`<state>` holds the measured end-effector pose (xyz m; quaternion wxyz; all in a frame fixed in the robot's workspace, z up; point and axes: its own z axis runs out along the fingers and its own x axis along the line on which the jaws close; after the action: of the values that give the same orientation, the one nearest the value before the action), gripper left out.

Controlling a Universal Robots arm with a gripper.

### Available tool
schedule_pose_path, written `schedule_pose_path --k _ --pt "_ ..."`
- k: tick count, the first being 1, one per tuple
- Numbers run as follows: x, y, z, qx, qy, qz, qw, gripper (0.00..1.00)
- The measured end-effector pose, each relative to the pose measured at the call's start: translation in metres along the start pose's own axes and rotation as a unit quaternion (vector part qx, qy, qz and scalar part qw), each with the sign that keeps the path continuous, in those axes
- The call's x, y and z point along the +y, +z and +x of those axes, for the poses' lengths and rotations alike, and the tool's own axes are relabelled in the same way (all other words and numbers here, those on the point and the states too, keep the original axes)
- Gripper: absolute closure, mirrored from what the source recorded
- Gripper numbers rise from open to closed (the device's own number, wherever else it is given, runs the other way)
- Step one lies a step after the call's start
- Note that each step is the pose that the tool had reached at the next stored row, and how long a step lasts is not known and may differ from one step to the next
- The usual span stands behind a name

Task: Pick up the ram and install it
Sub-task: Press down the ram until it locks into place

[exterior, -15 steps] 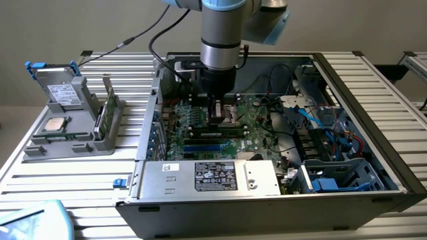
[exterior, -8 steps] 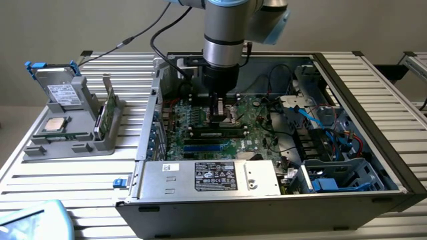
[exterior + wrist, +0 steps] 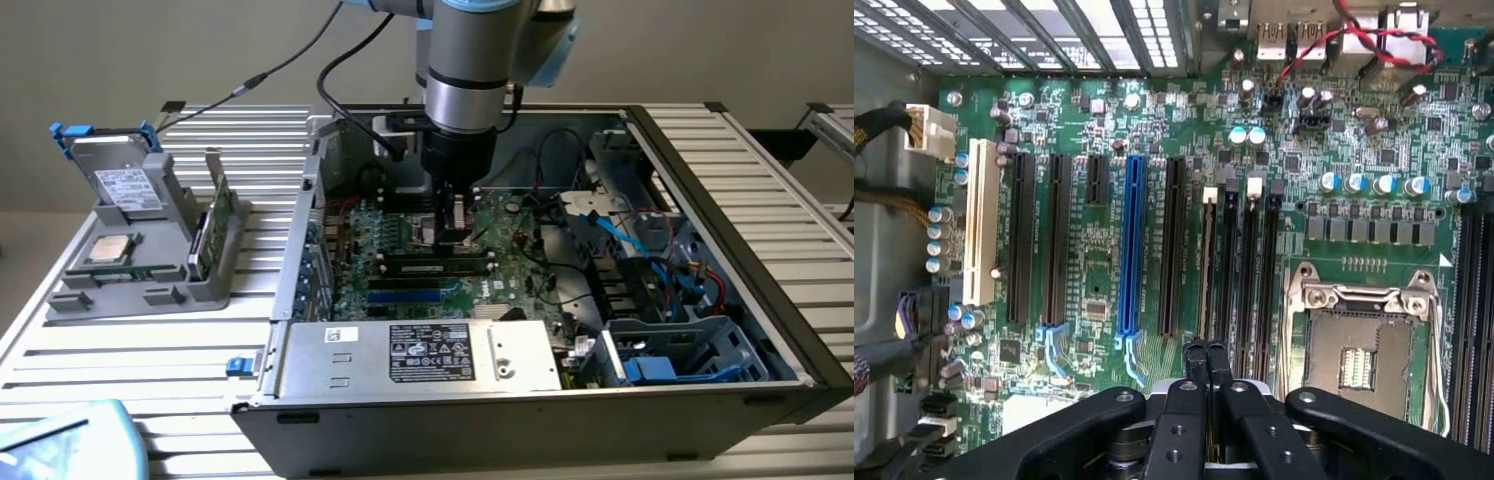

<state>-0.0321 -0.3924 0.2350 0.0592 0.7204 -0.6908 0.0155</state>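
The ram (image 3: 434, 266), a narrow green stick with dark chips, lies along a memory slot on the motherboard inside the open computer case. In the wrist view the ram (image 3: 1206, 270) shows edge-on, standing in the slot beside the empty black slots. My gripper (image 3: 455, 228) hangs over the board just above that slot, at one end of the stick. The gripper (image 3: 1205, 348) is shut, its black fingertips (image 3: 1195, 352) pressed together with nothing visible between them.
An empty CPU socket (image 3: 1359, 350) lies close beside the memory slots, and a blue expansion slot (image 3: 1131, 250) on the other side. The power supply (image 3: 420, 355) and drive cage (image 3: 674, 355) line the case front. A grey holder (image 3: 134, 270) with parts stands at the exterior view's left.
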Motion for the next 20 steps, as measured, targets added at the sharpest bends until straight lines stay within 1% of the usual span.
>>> schedule_pose_path --k 17,20 --pt "0.0000 -0.0001 0.0000 0.0000 0.000 -0.0001 1.0000 0.90" --pt "-0.0001 -0.0001 0.0000 -0.0009 0.014 -0.0016 0.9999 0.90"
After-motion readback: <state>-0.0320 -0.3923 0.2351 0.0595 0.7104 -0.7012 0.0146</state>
